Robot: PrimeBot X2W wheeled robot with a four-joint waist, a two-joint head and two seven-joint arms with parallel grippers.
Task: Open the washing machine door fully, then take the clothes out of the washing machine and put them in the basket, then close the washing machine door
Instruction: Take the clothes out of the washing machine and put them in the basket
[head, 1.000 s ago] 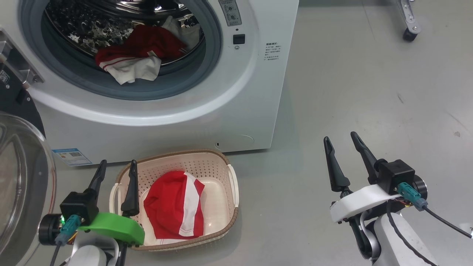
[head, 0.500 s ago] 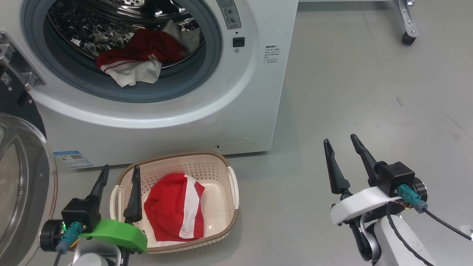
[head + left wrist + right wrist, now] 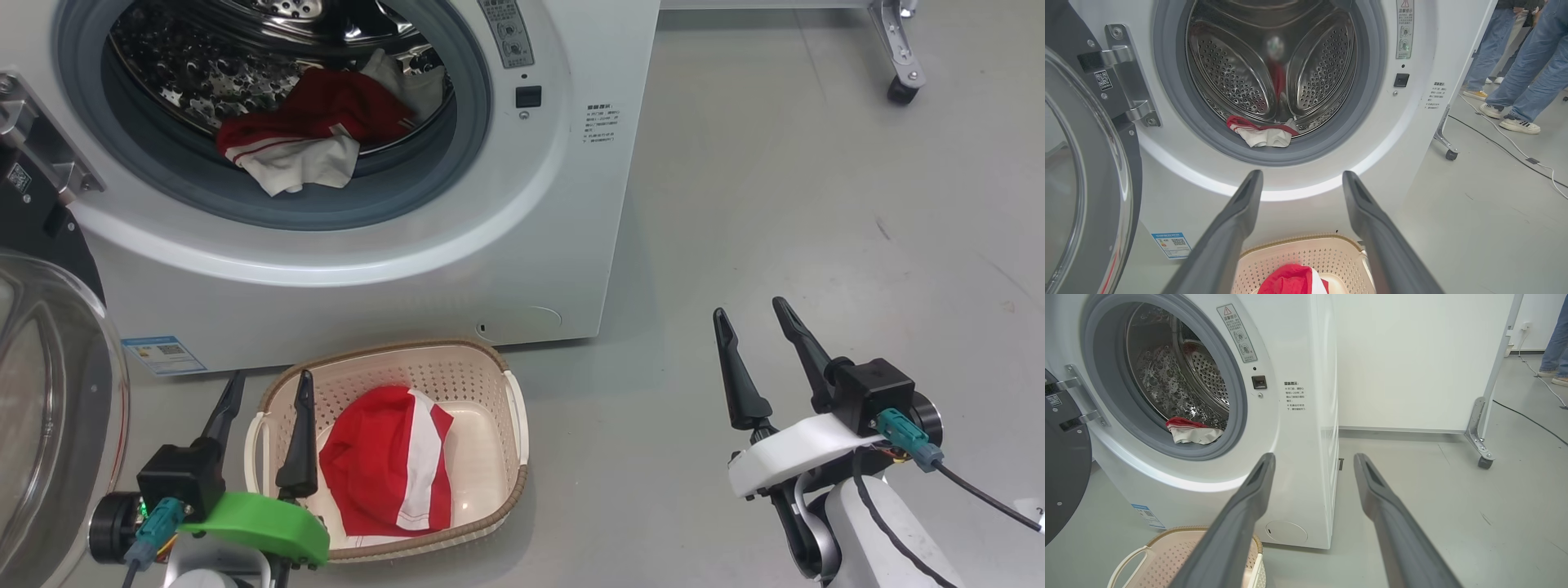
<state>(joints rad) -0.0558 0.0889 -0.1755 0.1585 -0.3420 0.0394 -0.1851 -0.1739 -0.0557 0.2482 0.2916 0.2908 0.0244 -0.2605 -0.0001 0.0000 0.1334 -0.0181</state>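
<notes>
The white washing machine (image 3: 522, 245) stands with its drum mouth uncovered. The washing machine door (image 3: 57, 392) is swung wide to the left on its hinge. Red and white clothes (image 3: 306, 131) lie at the drum's front lip, also seen as clothes (image 3: 1261, 134) and clothes (image 3: 1192, 432). The cream basket (image 3: 384, 349) sits on the floor before the machine, and a red garment with a white stripe (image 3: 384, 465) lies inside it. My left gripper (image 3: 272, 377) hovers open and holding nothing over the basket's left side. My right gripper (image 3: 749, 310) is open with nothing in it over bare floor to the right.
Grey floor stretches right of the machine. A white panel on a castored metal foot (image 3: 1480, 457) stands behind it, its castor (image 3: 902, 82) showing at the far right. People's legs in jeans (image 3: 1519, 61) stand beyond, with cables (image 3: 1506, 151) across the floor.
The whole head picture has shifted slightly down, so the camera moved. My left gripper has eased back a little over the basket. Both grippers remain open.
</notes>
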